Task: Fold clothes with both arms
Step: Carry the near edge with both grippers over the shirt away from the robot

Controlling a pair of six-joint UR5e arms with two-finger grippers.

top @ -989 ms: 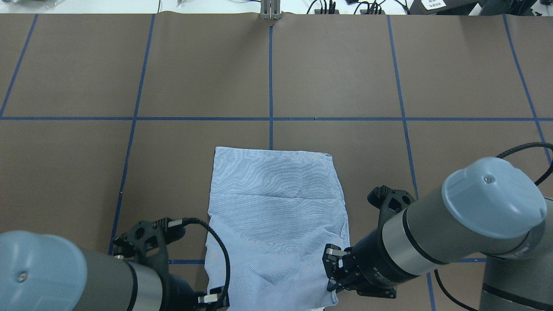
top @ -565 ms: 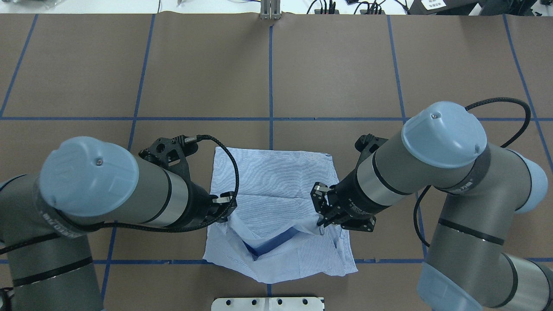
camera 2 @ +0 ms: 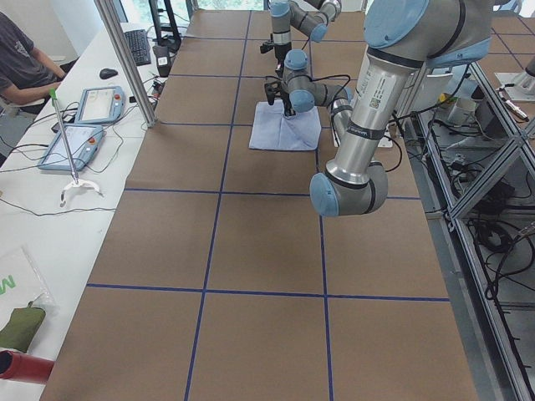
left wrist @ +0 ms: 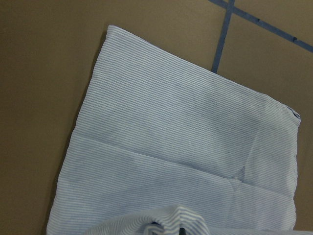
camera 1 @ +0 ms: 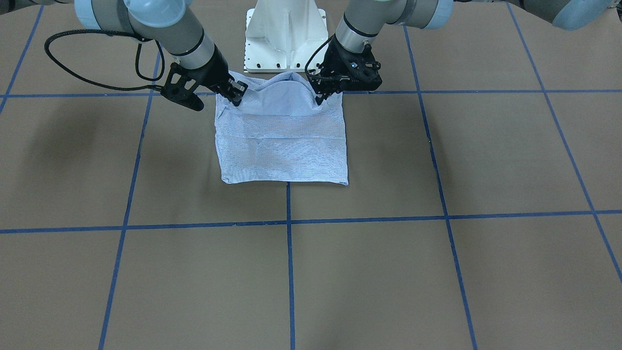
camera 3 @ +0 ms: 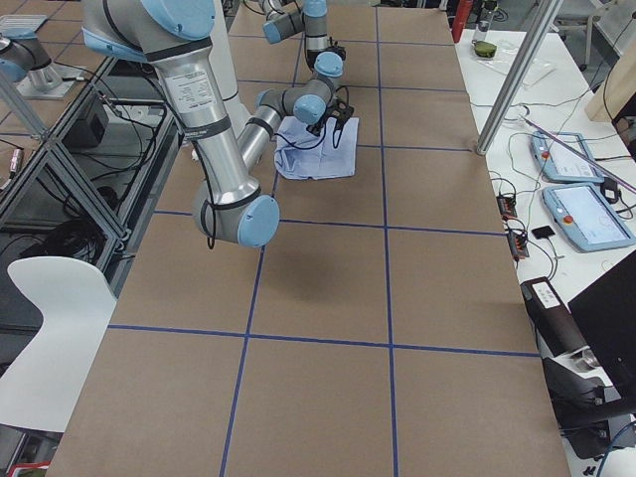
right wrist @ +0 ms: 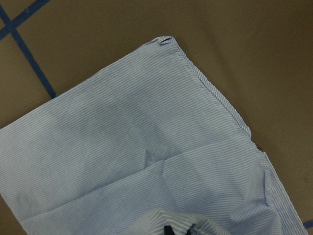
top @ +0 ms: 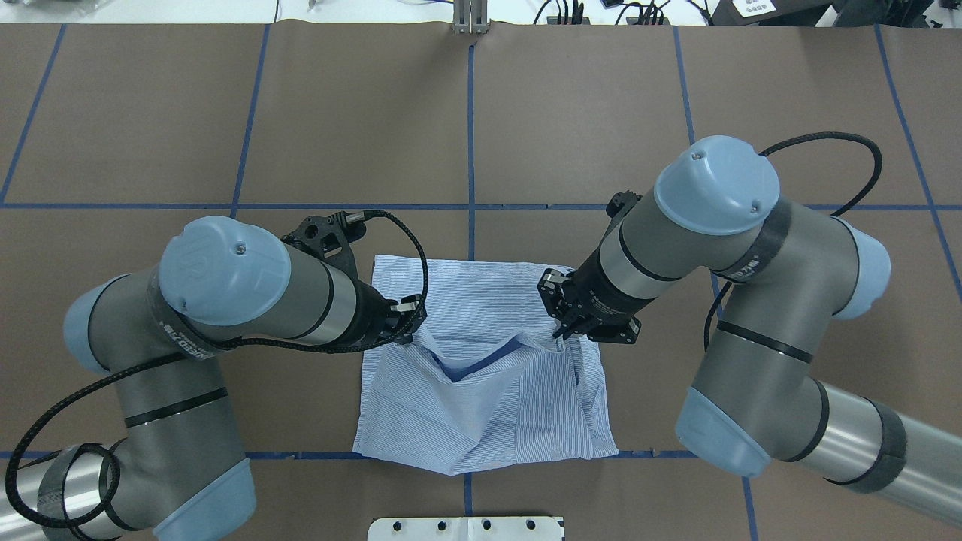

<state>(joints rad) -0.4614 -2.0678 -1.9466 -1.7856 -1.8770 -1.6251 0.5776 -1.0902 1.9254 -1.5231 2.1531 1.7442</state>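
Close in, the white base plate [top: 466, 528] sits at the table's near edge. Just ahead of it the striped shirt [top: 481, 406] lies folded in a rough rectangle on the brown table [top: 225, 113], centred on the middle blue tape line [top: 471, 150]. Partway up the shirt, an upper layer of cloth is raised off the rest. The left gripper [top: 408, 324] is pinched closed on the left side of this layer, and the right gripper [top: 560, 332] is clamped on its right side. The cloth sags in a V between them. Beyond the grippers the shirt's far half lies flat, with a straight far edge.
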